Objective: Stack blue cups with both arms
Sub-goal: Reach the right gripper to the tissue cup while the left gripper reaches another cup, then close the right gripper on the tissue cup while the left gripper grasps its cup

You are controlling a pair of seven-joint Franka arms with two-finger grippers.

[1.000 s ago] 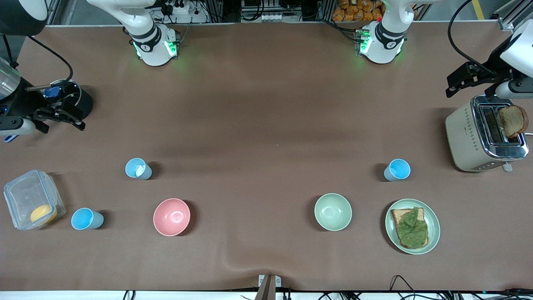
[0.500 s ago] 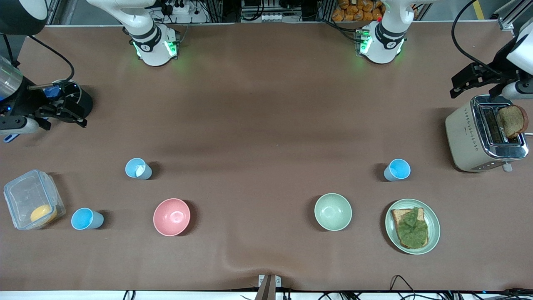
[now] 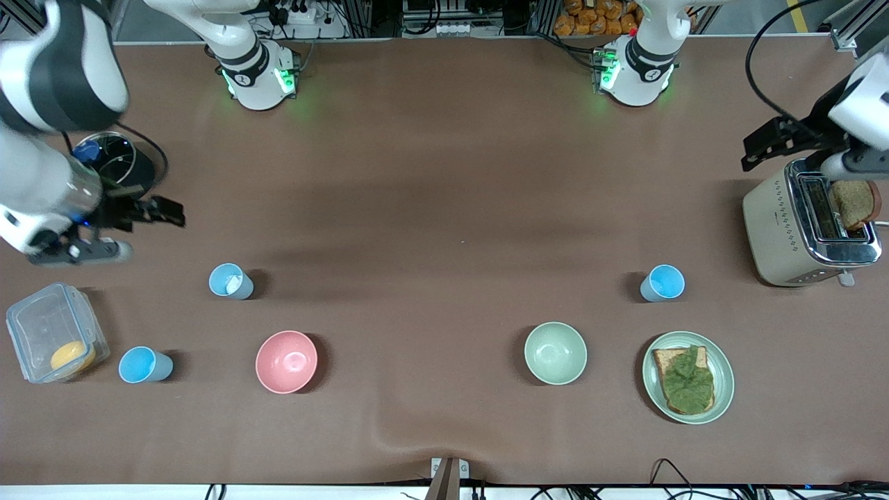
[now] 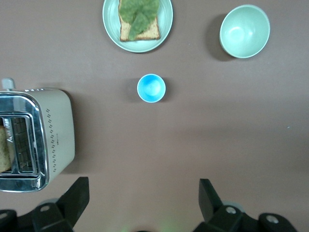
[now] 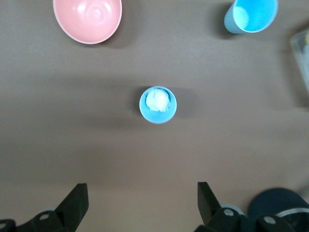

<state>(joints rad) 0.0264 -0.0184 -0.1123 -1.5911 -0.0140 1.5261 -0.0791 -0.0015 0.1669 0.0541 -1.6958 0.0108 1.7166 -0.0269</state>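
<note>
Three blue cups stand upright on the brown table. A paler blue cup (image 3: 230, 281) with a whitish lump inside also shows in the right wrist view (image 5: 158, 105). A sky-blue cup (image 3: 144, 365) stands beside the clear box and shows there too (image 5: 251, 14). Another sky-blue cup (image 3: 663, 282) stands toward the left arm's end and shows in the left wrist view (image 4: 151, 88). My right gripper (image 3: 170, 212) (image 5: 142, 203) is open and empty, over bare table by the paler cup. My left gripper (image 3: 753, 149) (image 4: 143, 203) is open and empty, over the table beside the toaster.
A pink bowl (image 3: 286, 361) and a pale green bowl (image 3: 555, 353) stand nearer the front camera. A plate (image 3: 653, 389) holds toast with lettuce. A toaster (image 3: 785, 229) holds bread. A clear box (image 3: 42, 326) and a black pot (image 3: 132, 167) stand at the right arm's end.
The right arm has swung over the table and its gripper has moved toward the paler cup. The left gripper has shifted slightly beside the toaster. The cups have not moved.
</note>
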